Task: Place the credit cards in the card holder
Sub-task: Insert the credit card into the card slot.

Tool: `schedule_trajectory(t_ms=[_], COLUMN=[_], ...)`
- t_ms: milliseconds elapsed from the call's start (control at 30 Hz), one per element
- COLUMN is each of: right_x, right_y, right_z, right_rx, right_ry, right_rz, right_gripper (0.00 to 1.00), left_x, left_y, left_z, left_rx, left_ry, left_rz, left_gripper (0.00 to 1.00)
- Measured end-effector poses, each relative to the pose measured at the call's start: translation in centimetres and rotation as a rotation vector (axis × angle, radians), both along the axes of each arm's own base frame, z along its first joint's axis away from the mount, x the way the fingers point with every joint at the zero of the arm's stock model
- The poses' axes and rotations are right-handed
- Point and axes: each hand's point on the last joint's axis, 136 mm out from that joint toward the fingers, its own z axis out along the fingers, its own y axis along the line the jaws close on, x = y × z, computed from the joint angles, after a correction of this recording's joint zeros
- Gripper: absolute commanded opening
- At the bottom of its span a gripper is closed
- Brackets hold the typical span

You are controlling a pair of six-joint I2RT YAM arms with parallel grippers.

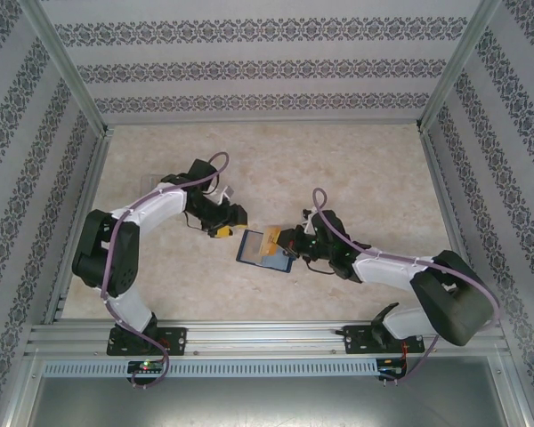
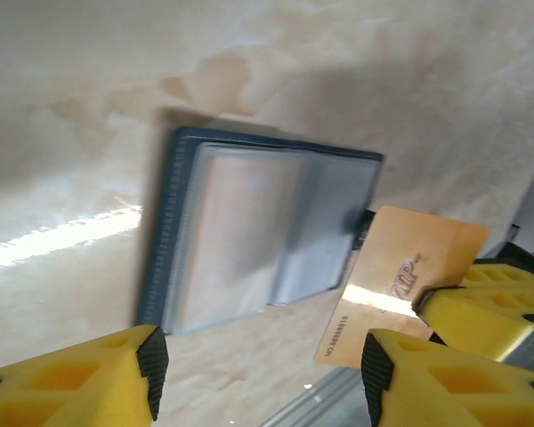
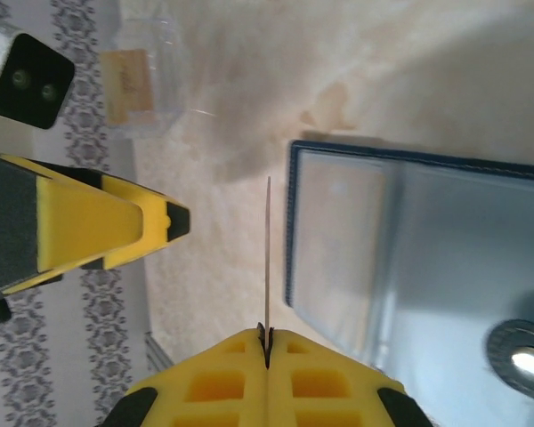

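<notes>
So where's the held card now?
Table centre, top view: the credit card is pinched in the right claw over the middle of the open card holder, with the left claw opposite.

Your right gripper (image 3: 267, 342) pinches a credit card (image 3: 268, 258) edge-on.
You see it as a thin upright line, just left of the open card holder (image 3: 409, 240) lying flat on the tabletop (image 3: 249, 80).
</notes>
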Motion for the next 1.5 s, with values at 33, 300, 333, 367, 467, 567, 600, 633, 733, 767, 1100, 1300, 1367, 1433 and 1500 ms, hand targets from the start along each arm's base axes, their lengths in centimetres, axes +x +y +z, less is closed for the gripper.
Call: schedule_trajectory(t_ms=[33,300,333,367,467,567,600,633,733,767,1100,1300,1367,1433,1500], right_x=[-0.1,-0.2,-0.2,-0.2,-0.1,0.1,0.1,0.2,0.3,0.4,1.0,1.1,1.0,0.9,0.7], right_y=[-0.2,-0.4,-0.4,-0.4,-0.3,-0.1,-0.1,0.0,0.1,0.2,1.0,1.2,1.3,1.5,1.7], right_z=[-0.7,-3.6,-3.8,-3.9,-4.3,-4.7,-4.8,-4.8,-4.6,-4.6,-5.0,-5.1,-5.1,-5.2,-5.5], right_rx=[-0.017,-0.089,-0.096,-0.100,-0.105,-0.102,-0.100,-0.098,-0.091,-0.088,-0.034,-0.004,0.000,0.000,-0.004], right_ry=[0.005,0.035,0.033,0.032,0.030,0.029,0.027,0.025,0.017,0.014,0.021,0.025,0.020,0.020,0.022], right_rz=[-0.001,0.005,0.008,0.010,0.014,0.015,0.015,0.016,0.016,0.016,0.005,-0.006,-0.004,0.000,0.006], right_gripper=[0.00,0.00,0.00,0.00,0.00,0.00,0.00,0.00,0.00,0.00,0.00,0.00,0.00,0.00,0.00], left_x=[-0.1,-1.2,-1.3,-1.4,-1.4,-1.4,-1.5,-1.5,-1.7,-1.8,-1.9,-1.9,-1.9,-1.9,-1.9], left_y=[0.1,-1.0,-1.1,-1.2,-1.2,-1.1,-1.1,-1.2,-1.5,-1.6,-1.2,-1.2,-1.2,-1.2,-1.2], left_z=[-0.7,-2.9,-3.1,-3.4,-4.5,-5.3,-5.4,-5.4,-5.7,-5.9,-6.5,-6.6,-6.6,-6.6,-6.6], left_rx=[0.019,0.111,0.114,0.117,0.135,0.153,0.157,0.157,0.159,0.160,0.189,0.194,0.194,0.194,0.194], left_ry=[0.009,0.012,0.012,0.018,0.042,0.056,0.057,0.057,0.060,0.064,0.076,0.078,0.078,0.078,0.078], left_rz=[-0.001,-0.062,-0.067,-0.071,-0.074,-0.075,-0.076,-0.079,-0.090,-0.092,-0.084,-0.082,-0.082,-0.082,-0.082], left_gripper=[0.56,0.56,0.56,0.56,0.56,0.57,0.57,0.57,0.56,0.55,0.36,0.35,0.34,0.34,0.34])
